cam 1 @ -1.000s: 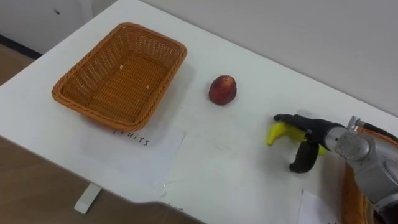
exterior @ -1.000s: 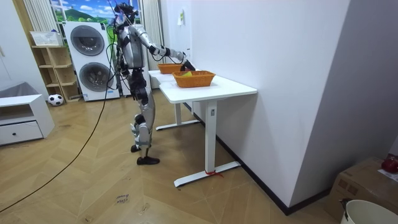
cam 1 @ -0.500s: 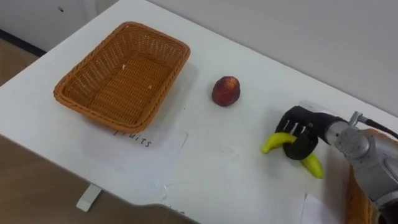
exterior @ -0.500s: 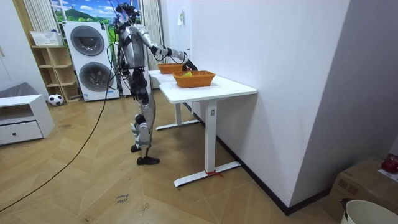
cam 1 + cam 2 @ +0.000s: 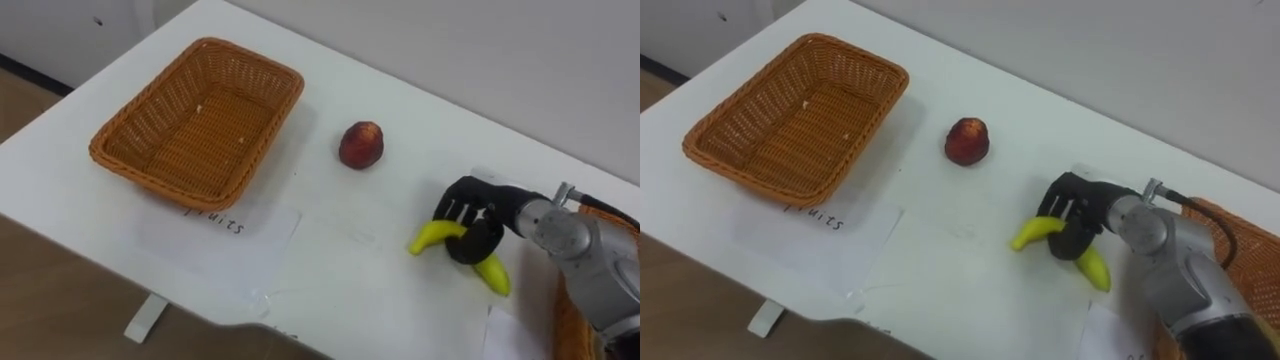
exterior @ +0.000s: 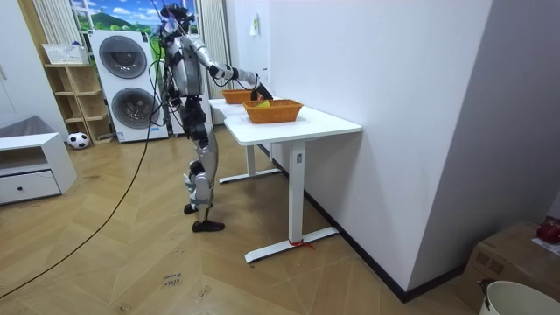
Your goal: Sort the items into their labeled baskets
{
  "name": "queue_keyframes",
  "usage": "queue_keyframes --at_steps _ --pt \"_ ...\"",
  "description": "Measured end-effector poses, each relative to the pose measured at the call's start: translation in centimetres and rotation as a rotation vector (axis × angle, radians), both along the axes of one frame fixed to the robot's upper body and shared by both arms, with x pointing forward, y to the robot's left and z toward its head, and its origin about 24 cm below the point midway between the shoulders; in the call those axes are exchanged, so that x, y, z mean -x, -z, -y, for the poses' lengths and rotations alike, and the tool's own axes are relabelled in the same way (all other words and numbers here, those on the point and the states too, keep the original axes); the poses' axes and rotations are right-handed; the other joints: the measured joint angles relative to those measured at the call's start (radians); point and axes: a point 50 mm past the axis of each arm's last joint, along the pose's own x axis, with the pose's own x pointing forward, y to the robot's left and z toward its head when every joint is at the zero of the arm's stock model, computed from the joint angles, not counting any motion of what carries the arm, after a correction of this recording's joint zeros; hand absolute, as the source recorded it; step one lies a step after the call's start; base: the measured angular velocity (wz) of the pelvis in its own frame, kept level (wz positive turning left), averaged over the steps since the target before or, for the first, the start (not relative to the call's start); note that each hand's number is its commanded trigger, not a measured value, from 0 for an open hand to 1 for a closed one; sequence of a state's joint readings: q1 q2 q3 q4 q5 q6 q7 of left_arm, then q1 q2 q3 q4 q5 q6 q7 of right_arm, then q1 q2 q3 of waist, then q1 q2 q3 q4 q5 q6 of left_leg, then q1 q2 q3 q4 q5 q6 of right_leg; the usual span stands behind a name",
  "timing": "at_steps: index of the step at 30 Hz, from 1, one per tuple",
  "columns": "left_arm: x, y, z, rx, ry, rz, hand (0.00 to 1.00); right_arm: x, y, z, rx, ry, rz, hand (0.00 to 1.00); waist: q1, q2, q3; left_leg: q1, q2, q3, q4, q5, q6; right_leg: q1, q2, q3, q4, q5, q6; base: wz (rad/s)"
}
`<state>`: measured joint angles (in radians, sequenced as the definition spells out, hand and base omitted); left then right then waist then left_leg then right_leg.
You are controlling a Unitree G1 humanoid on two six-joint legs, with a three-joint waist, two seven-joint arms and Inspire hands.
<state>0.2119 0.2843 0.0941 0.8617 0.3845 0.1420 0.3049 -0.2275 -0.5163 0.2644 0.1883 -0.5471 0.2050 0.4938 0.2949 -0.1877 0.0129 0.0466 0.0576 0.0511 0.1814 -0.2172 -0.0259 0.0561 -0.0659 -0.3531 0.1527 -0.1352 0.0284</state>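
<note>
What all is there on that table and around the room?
table: one, white, by the wall.
left basket: one, brown wicker, empty, table's left.
right basket: one, brown wicker, table's right edge.
red fruit: one, red, between the baskets.
banana: one, yellow, right of the red fruit.
paper sheets: two, white, at the table's near edge.
washing machines: two, white, stacked behind the robot.
ball: one, black and white, on the floor.
right hand: one, black, curled round the banana.
</note>
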Motion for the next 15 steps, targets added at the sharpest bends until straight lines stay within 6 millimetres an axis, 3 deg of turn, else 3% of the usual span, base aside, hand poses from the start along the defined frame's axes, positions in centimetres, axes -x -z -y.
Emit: queue_keyframes --at_steps 6,15 --pt "0.5 0.1 -0.1 -0.014 -0.009 -0.009 0.0 -0.1 -0.8 -0.6 -0.009 -0.032 0.037 1.0 -0.012 -0.001 -0.0008 0.001 -0.001 0.0 0.0 0.0 0.0 -0.001 0.0 0.023 -0.001 0.0 0.0 0.0" --pt "1.1 0.5 0.6 0.011 -0.036 -0.006 0.0 -0.4 -3.7 -2.3 -0.054 -0.098 0.196 1.0 -0.02 0.011 0.0022 0.002 0.001 0.017 -0.003 0.0 0.0 -0.005 0.001 0.032 -0.002 0.0 0.0 -0.04"
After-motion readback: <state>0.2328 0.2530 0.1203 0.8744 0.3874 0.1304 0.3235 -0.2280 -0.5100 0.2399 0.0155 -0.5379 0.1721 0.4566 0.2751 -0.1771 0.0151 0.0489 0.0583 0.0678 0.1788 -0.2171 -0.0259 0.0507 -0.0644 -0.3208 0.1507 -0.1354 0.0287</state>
